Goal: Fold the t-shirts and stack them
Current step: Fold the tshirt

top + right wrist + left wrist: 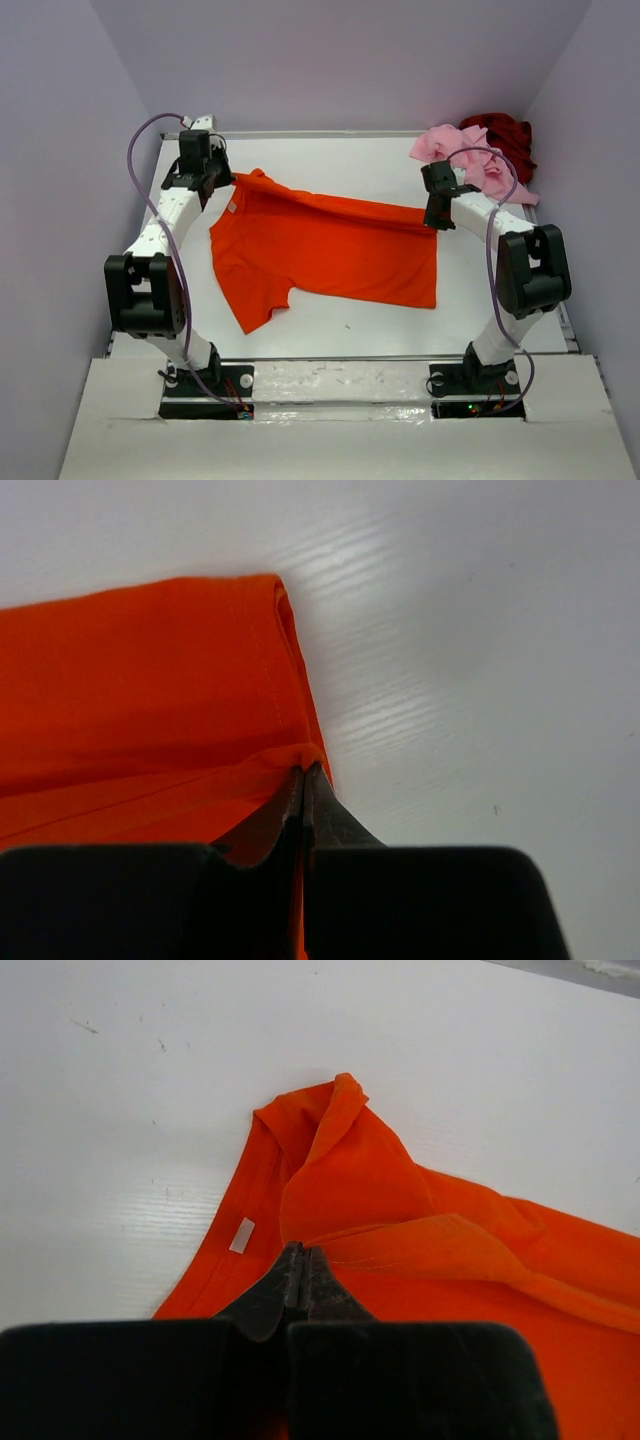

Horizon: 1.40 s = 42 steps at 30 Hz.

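Note:
The bright orange t-shirt (325, 250) lies spread across the middle of the white table, its far edge lifted. My left gripper (222, 182) is shut on the shirt's far left part near the collar; in the left wrist view the closed gripper (300, 1252) pinches an orange hem (420, 1240) beside a white label (242, 1234). My right gripper (436, 222) is shut on the shirt's far right corner; the right wrist view shows this gripper (305, 770) pinching the hem (200, 680). The light pink t-shirt (465, 155) and the dark red t-shirt (505, 135) lie crumpled at the far right corner.
The white table (330, 325) is walled by pale panels on the left, back and right. A metal rail (340, 358) runs along the near edge between the arm bases. Purple cables loop over both arms.

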{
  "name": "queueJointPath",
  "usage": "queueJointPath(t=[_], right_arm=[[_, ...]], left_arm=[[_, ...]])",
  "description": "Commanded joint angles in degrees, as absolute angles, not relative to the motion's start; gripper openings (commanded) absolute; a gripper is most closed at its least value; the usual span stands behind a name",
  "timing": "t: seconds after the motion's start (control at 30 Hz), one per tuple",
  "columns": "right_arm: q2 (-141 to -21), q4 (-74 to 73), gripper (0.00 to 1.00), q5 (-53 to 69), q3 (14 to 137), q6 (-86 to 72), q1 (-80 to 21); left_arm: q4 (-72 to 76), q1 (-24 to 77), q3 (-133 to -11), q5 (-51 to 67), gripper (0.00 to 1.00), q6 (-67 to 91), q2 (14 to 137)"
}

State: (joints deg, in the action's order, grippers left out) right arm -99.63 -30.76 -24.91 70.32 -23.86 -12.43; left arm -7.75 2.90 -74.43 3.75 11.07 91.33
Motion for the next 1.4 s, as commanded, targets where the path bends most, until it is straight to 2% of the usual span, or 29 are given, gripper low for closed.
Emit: queueJointPath(t=[0.0,0.43,0.47,0.5,0.53,0.67,0.7,0.8,0.83,0.87,1.13,1.3,1.37], right_arm=[[-98.00,-27.95,0.00,-20.84,68.03,-26.10,-12.22],[-97.38,-26.89,0.00,-18.90,63.46,-27.77,-12.22],[-97.56,-26.89,0.16,-18.81,63.46,-27.95,-12.22],[-97.65,-26.89,0.24,-18.46,63.54,-28.04,-12.22],[-97.65,-26.89,0.40,-18.46,63.72,-28.04,-12.22],[-97.30,-26.98,0.56,-18.19,64.51,-28.39,-12.22],[-97.12,-26.98,0.58,-18.02,64.69,-28.13,-12.22],[-96.24,-27.33,0.60,-17.58,65.83,-27.86,-12.22],[-95.98,-27.33,0.60,-17.40,66.09,-27.95,-12.22],[-95.37,-27.42,0.60,-17.14,66.53,-27.95,-12.22],[-96.85,-27.60,0.59,-17.05,69.86,-27.69,-12.22],[-99.40,-27.95,0.57,-16.35,73.03,-27.34,-12.22],[-99.67,-28.47,0.57,-16.35,74.70,-27.16,-12.22]], left_arm=[[-8.00,2.81,-73.21,2.99,0.00,10.99,90.79],[-8.43,2.64,-71.11,0.80,0.00,10.81,96.41],[-8.52,2.64,-70.93,0.70,0.00,10.98,96.76],[-8.70,2.64,-70.75,0.96,0.00,10.99,97.03],[-9.14,2.64,-70.58,0.88,0.00,11.07,97.47],[-9.23,2.64,-70.05,0.62,0.01,11.69,96.95],[-9.23,2.55,-70.05,0.62,0.13,11.86,96.68],[-9.40,2.64,-70.84,-2.81,0.29,11.95,94.49],[-9.40,2.64,-71.19,-3.07,0.32,12.30,93.61],[-9.84,2.64,-72.32,-2.82,0.40,12.39,92.30],[-11.69,2.64,-76.91,-1.14,0.41,13.89,87.46],[-6.51,2.64,-74.53,-0.27,0.40,15.55,87.89],[-1.88,2.64,-72.26,4.56,0.39,16.87,89.38]])
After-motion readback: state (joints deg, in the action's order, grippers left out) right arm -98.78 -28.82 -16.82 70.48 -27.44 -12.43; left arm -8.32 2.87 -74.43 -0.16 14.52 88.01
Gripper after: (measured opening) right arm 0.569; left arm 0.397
